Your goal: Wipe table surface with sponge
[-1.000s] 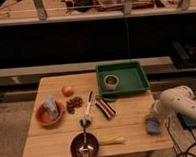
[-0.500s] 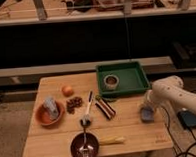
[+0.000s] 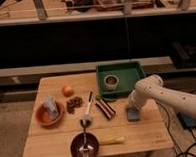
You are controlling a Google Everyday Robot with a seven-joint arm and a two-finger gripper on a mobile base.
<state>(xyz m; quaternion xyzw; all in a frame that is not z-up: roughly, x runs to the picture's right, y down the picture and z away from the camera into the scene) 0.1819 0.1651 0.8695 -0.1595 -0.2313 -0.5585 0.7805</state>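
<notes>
On the light-wood table surface (image 3: 55, 140) an orange bowl (image 3: 49, 114) is seen at the left, a dark bowl (image 3: 84, 146) near the front, a green tray (image 3: 120, 77) further right; the sponge (image 3: 132, 114) is pressed flat under the gripper (image 3: 133, 107), jaws apparently closed on it, bare tabletop lying leftward

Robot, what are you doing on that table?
The robot is wiping the table surface. Its claw presses down on the sponge near the table's right side, just below the green tray. The bowls, spoon and other things lie off to the left of the sponge.
</notes>
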